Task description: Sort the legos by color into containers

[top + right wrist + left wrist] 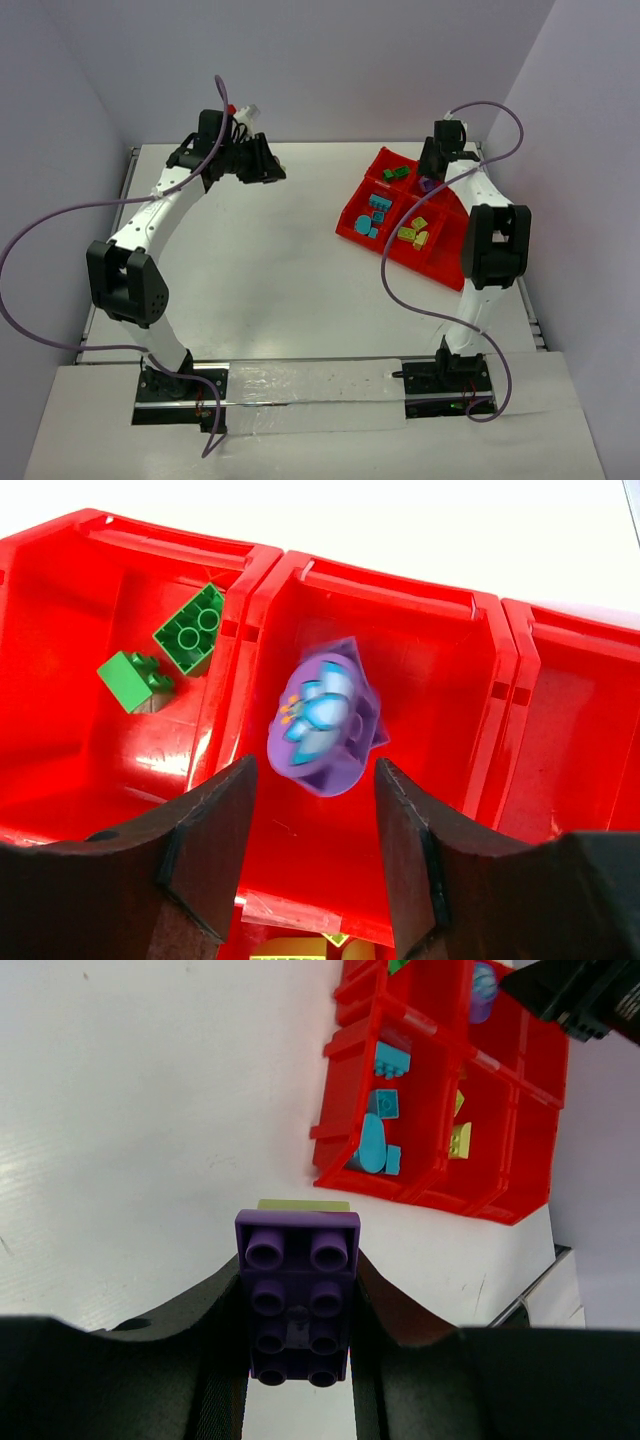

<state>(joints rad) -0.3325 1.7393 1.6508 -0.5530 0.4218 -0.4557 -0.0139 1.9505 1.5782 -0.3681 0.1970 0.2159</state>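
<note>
Clamped on a purple brick [298, 1260] at the left end effector [298, 1295]. Parted at the right end effector [312, 815], clear of a blurred purple piece [322, 718] in the tray [250, 590].

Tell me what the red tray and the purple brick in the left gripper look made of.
The red tray: probably moulded plastic, glossy; bright highlights on its walls. The purple brick: likely hard plastic, duller satin finish, crisp moulded studs.

Left pincer [298, 1305] clamps purple brick [298, 1260]; red tray [345, 1175] beyond.
</note>
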